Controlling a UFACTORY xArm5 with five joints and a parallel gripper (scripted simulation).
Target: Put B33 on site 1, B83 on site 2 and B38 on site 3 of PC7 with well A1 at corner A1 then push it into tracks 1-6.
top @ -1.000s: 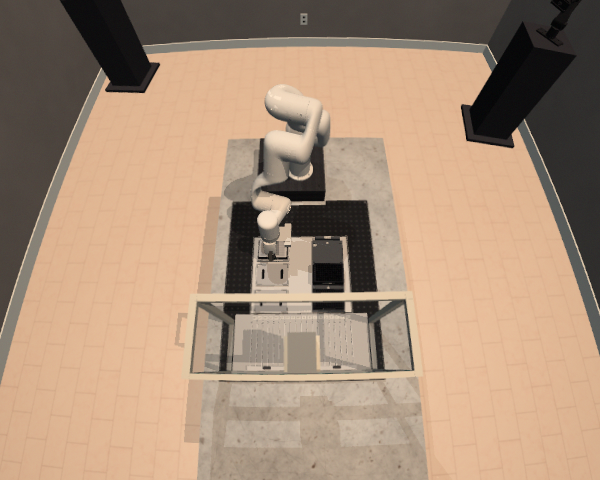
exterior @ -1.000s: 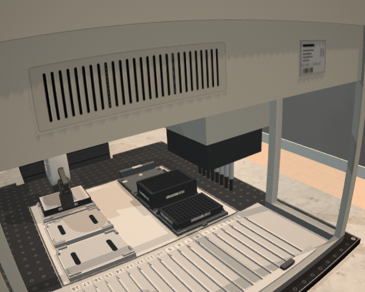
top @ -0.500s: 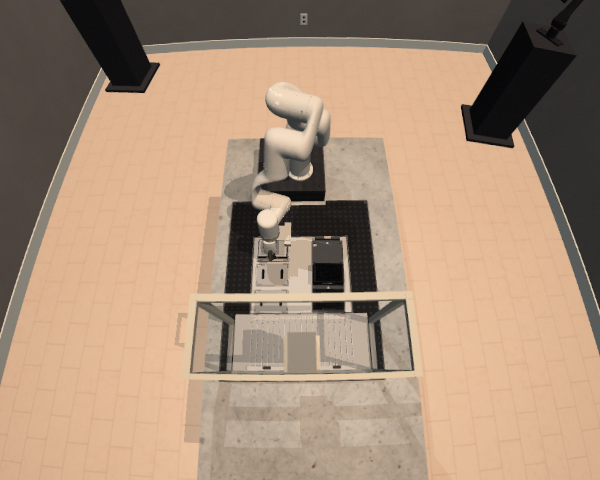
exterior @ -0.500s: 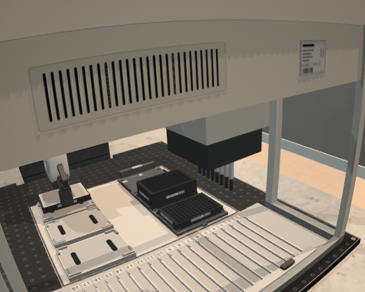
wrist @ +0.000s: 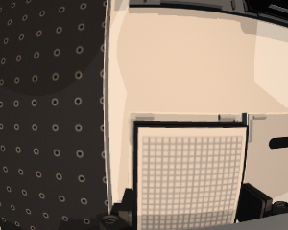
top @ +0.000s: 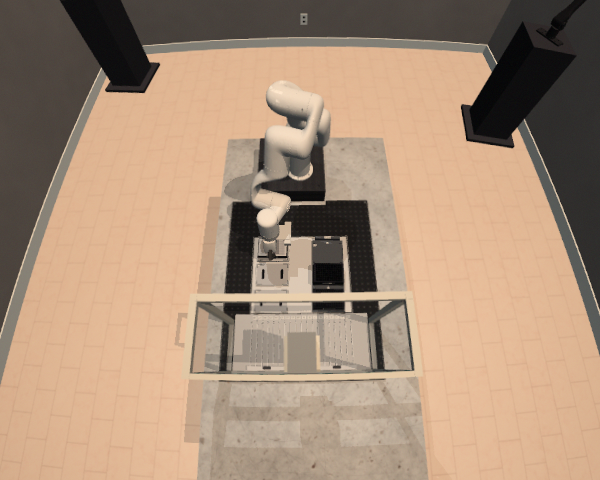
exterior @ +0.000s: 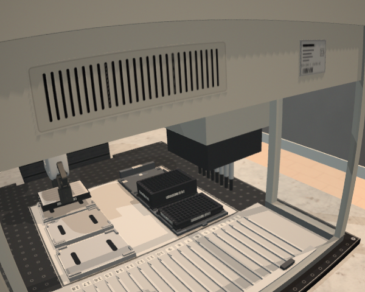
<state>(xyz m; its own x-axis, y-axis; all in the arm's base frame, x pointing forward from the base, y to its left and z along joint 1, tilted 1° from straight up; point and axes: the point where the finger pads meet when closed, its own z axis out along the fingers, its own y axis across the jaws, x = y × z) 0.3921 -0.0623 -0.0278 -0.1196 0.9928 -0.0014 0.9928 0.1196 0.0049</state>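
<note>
My gripper (exterior: 63, 185) is shut on B33 (exterior: 63, 194), the pale 384-well plate, gripping its two long sides. It holds the plate level over nest S1 (exterior: 67, 210), seemingly a little above it. The wrist view shows its fine well grid (wrist: 189, 179) between my fingers. The dark carrier PC7 (exterior: 173, 201) lies on the apron to the side. The black deep-well block B83 (exterior: 166, 188) sits on site 2. The black 96-well plate B38 (exterior: 192, 210) sits on site 3.
Nests S2 (exterior: 78, 223) and S3 (exterior: 93, 251) are empty, each with two dark slots. The ribbed rails (exterior: 239, 248) with numbered tracks lie beyond the apron. A small dark block (exterior: 287, 263) sits at their far end. The pipetting head (exterior: 214, 151) hangs above, under the instrument hood.
</note>
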